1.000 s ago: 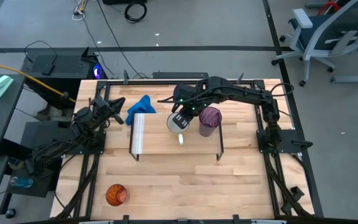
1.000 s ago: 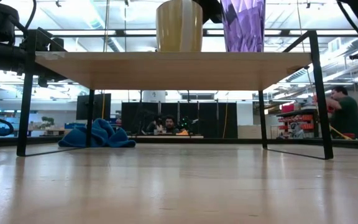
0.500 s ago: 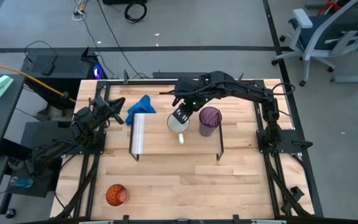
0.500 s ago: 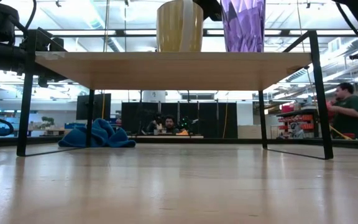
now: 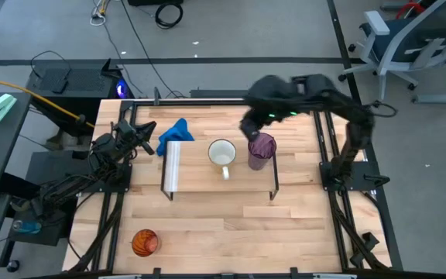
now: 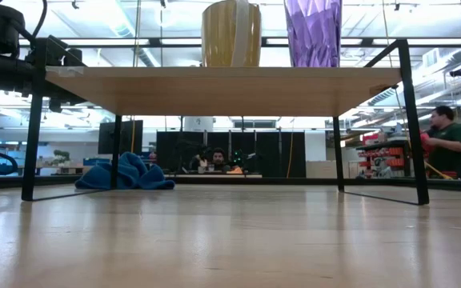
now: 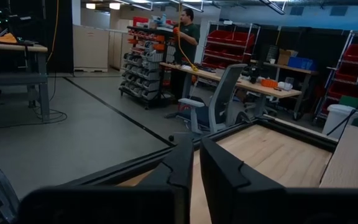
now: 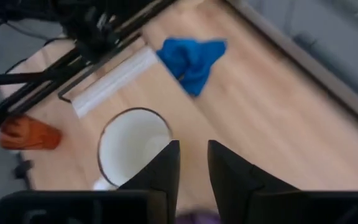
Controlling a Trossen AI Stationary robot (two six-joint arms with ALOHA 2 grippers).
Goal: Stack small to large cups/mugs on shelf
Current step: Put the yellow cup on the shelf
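White handled mug [image 5: 222,153] stands beside purple translucent tumbler [image 5: 261,150] on shelf [image 5: 196,174].

No readable text, labels or numbers anywhere.

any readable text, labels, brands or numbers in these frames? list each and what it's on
None can be read in any view.
White mug: plain, no print visible.
Purple tumbler: faceted surface, no label.
Orange cup: no marking visible.
Shelf: bare wood and a white end panel, no text.
Red bins and racks in the room behind, in the left wrist view: any labels are too small to read.
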